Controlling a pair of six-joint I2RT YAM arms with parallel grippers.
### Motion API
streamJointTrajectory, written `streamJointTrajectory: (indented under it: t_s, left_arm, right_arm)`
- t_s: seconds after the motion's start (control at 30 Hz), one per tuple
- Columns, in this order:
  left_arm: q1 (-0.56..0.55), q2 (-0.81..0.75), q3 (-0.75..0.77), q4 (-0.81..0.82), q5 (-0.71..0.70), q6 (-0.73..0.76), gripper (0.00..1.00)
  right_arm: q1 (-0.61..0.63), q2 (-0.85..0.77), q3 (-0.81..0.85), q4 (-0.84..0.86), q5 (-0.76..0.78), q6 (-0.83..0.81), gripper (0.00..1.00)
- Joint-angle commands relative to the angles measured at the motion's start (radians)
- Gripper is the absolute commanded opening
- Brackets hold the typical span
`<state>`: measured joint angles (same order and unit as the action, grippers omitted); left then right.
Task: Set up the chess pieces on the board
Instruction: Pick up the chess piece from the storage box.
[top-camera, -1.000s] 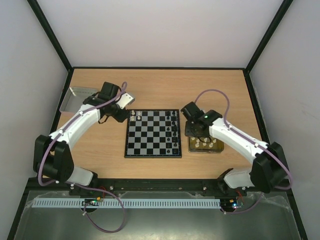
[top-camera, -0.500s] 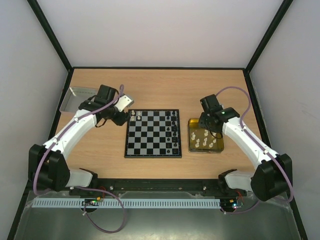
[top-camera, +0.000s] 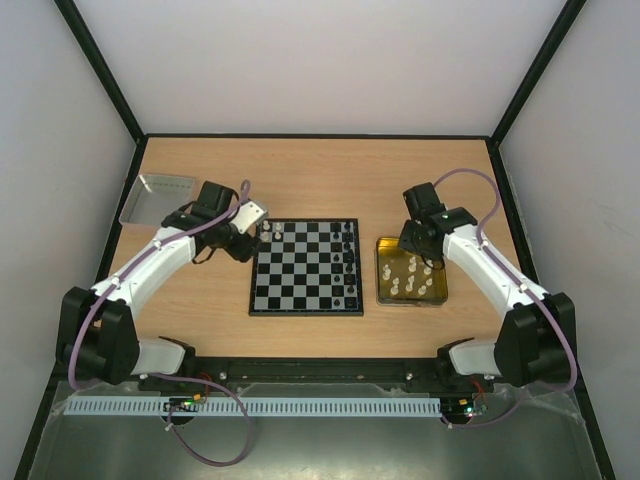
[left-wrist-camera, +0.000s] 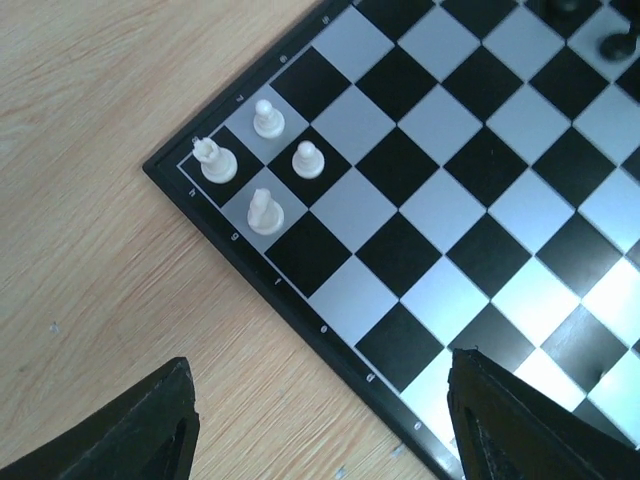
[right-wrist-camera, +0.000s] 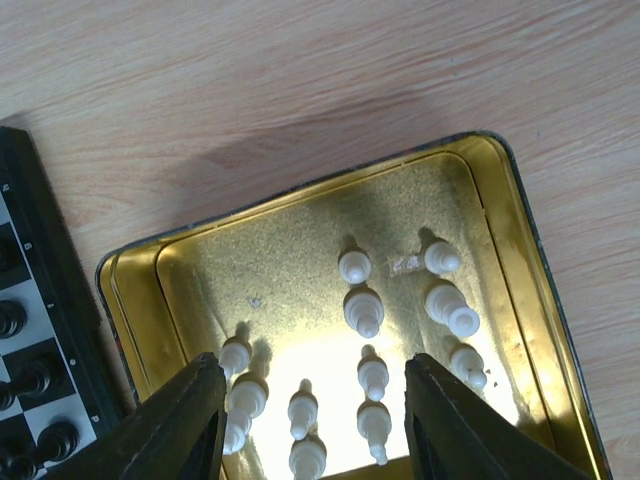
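Top external view: the board (top-camera: 306, 267) lies flat at the middle of the bench (top-camera: 320, 170). A yellow tray (right-wrist-camera: 135, 300) sits just beside the board's right edge, and a grey metal tray (top-camera: 158, 197) sits at the bench's far left corner.

Black pieces (top-camera: 351, 262) line the board's right edge. 4 white pieces (left-wrist-camera: 264, 212) stand upright in its far left corner, each on its own square. White therefore appears to belong along the left edge.

The left claw (left-wrist-camera: 322, 400) hovers above that corner with its 2 fingers spread wide, nothing between them and clear of the 4 pieces.

The right claw (right-wrist-camera: 315, 400) hangs over the yellow tray, likewise wide and holding nothing. Its fingers flank the near rows of unplaced white pieces (right-wrist-camera: 364, 310) standing on the tray floor.

The tray appears to serve as the supply, and the right claw looks positioned to select a piece. Most of the white side is not yet set.
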<state>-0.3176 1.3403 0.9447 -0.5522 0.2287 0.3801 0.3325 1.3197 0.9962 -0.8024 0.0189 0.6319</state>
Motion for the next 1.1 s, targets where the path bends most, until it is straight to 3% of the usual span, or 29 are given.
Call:
streamJointTrajectory:
  t_s: [0.0, 0.13, 0.3, 0.43, 0.7, 0.83, 0.93, 1.07]
  left_arm:
    - [0.003, -0.017, -0.008, 0.054, 0.036, -0.027, 0.73]
    - [0.026, -0.023, -0.017, 0.066, 0.038, -0.033, 0.8]
    - [0.06, -0.034, -0.036, 0.068, 0.075, -0.039, 0.95]
    - [0.089, -0.041, -0.043, 0.075, 0.089, -0.041, 1.0]
    - [0.14, -0.021, -0.04, 0.079, 0.059, -0.058, 1.0]
    - [0.18, -0.013, -0.014, 0.044, 0.096, -0.046, 1.0]
    - [0.186, -0.024, -0.002, 0.031, 0.085, -0.044, 0.91]
    - [0.191, -0.037, -0.021, 0.035, 0.074, -0.041, 0.76]
  right_arm:
    - [-0.013, 0.03, 0.048, 0.004, 0.043, -0.036, 0.48]
    - [-0.03, 0.068, 0.053, 0.01, 0.045, -0.035, 0.49]
    - [-0.042, 0.063, 0.049, 0.048, 0.032, -0.032, 0.75]
    - [-0.043, 0.047, 0.049, 0.048, 0.043, -0.042, 0.77]
    - [-0.042, 0.001, 0.026, 0.056, 0.069, -0.034, 0.7]
    - [-0.041, 0.024, 0.04, 0.043, 0.031, -0.023, 0.63]
    - [-0.042, 0.038, 0.042, 0.05, -0.004, -0.017, 0.48]
    - [-0.043, 0.039, 0.035, 0.055, -0.016, -0.022, 0.4]
